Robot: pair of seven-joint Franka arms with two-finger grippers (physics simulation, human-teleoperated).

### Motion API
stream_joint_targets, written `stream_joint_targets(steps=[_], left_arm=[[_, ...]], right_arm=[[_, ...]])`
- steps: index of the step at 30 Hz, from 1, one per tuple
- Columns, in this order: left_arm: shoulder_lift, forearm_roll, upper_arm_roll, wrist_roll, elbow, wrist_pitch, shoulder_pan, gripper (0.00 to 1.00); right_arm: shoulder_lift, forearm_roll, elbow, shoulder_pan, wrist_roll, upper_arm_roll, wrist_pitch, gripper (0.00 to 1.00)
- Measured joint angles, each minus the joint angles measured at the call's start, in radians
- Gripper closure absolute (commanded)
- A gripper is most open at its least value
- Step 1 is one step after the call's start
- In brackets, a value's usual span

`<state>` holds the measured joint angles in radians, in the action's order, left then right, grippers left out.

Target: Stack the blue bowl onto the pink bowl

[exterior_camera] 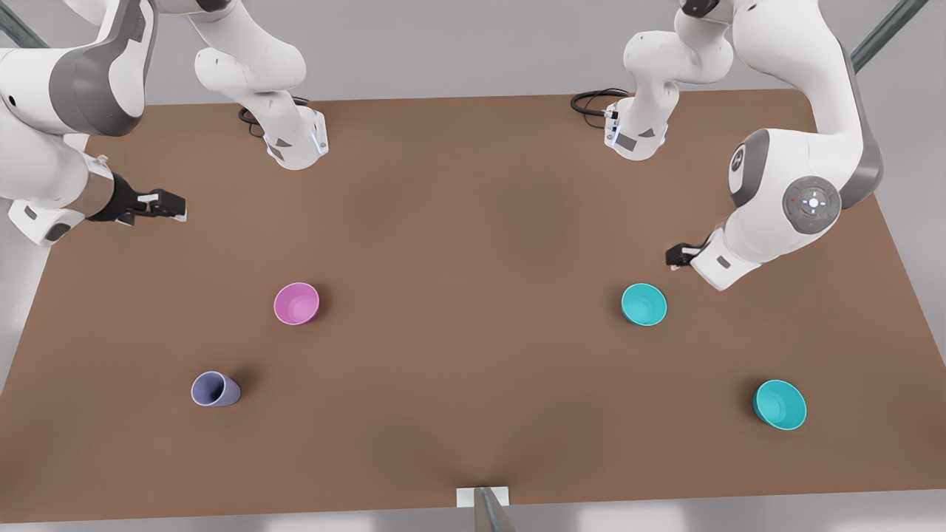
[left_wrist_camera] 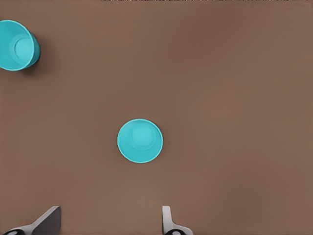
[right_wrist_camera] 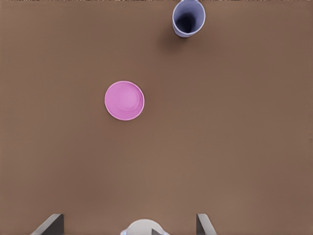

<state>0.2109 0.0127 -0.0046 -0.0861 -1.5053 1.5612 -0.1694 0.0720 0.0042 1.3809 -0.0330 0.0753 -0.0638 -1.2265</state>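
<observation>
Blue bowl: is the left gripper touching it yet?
Apart. The left wrist view shows bare table between the open left gripper and the blue bowl.

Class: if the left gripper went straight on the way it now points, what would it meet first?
Most likely the blue bowl: the open left gripper points down at it, though depth is unclear.
</observation>
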Motion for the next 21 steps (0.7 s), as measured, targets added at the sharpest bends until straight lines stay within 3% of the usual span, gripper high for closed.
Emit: stream_joint_targets(steps=[3, 9, 21], left_arm=[[0.001, -0.002, 0.000, -0.004, 0.000, 0.006, 0.004, 0.00], [0.005, -0.003, 0.000, -0.009, -0.001, -0.002, 0.011, 0.00], [0.015, -0.003, 0.000, -0.016, -0.002, -0.012, 0.019, 0.00]], right_arm=[[0.013, 0.000, -0.006, 0.007, -0.003, 0.005, -0.003, 0.00], [0.341, 0.004, 0.071, -0.015, -0.028, 0.006, -0.086, 0.00], [0.326, 0.112, 0.499, -0.019, -0.102, 0.000, -0.578, 0.00]])
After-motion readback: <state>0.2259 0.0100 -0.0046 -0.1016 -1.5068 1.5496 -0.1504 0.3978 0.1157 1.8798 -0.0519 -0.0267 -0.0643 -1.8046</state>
